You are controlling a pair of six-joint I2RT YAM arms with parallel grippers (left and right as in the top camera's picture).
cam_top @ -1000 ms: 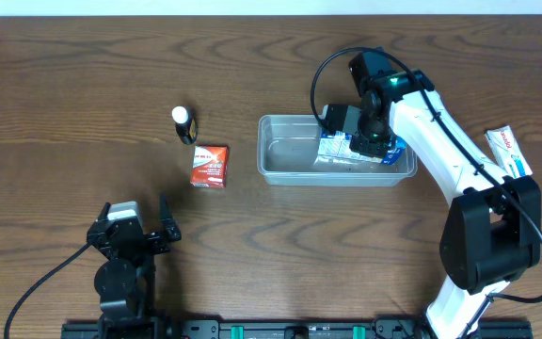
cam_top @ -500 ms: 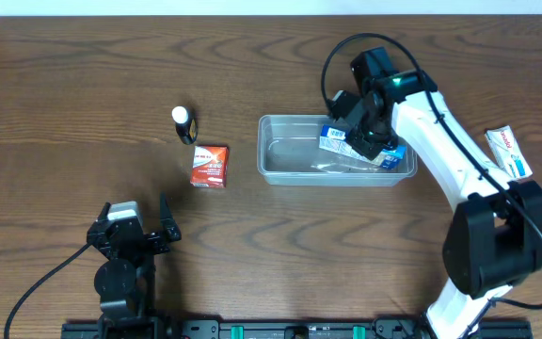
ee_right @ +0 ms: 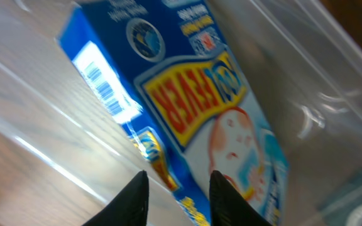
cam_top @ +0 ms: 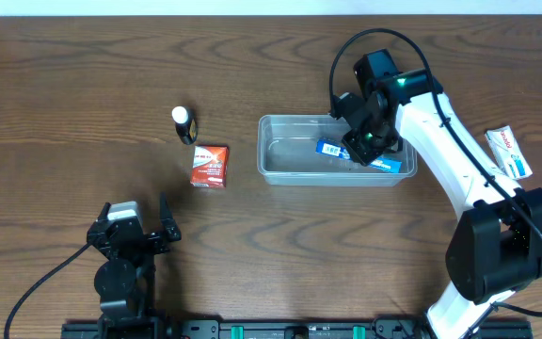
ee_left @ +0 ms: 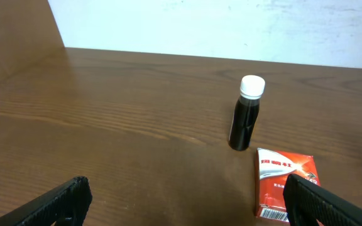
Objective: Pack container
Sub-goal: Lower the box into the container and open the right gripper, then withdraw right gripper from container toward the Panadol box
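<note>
Right gripper hangs over the blue box inside the clear container, right of centre; I cannot tell whether its fingers pinch the box. Left gripper sits near-left, fingers spread wide.

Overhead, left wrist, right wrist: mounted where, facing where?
Overhead: above the table, looking straight down; left arm, right arm show.
Left wrist: low, facing across the table at bottle, red box; open left tool's tips in bottom corners.
Right wrist: looks into the container at the blue box; right tool's tips at bottom.
Shared: overhead also shows bottle, red box.
</note>
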